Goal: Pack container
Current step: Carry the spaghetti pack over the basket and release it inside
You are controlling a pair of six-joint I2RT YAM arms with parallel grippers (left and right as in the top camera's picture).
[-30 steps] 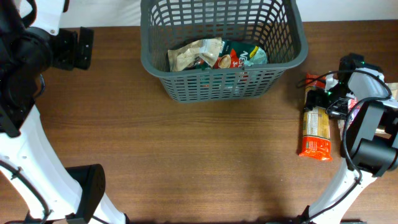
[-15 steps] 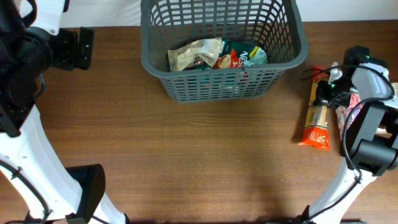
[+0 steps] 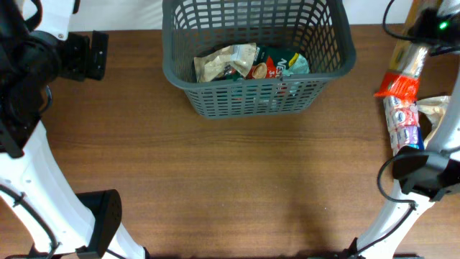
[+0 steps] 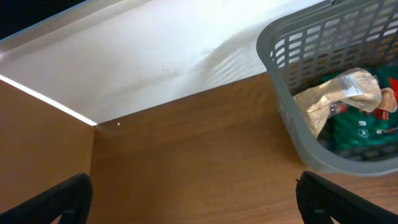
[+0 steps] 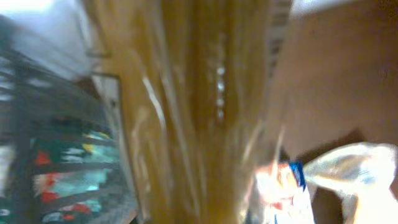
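The right gripper point(image 3: 420, 32), pinching the spaghetti packet point(image 3: 410, 59), has raised it off the surface point(image 3: 215, 180). The container point(image 3: 251, 97) stands left of the gripper; the carry-over is judged to come next.

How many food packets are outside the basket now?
3. A pasta packet is lifted right of the basket; a blue-and-white packet lies on the table just below it in the overhead view; a pale bag lies beside that. More may be hidden.
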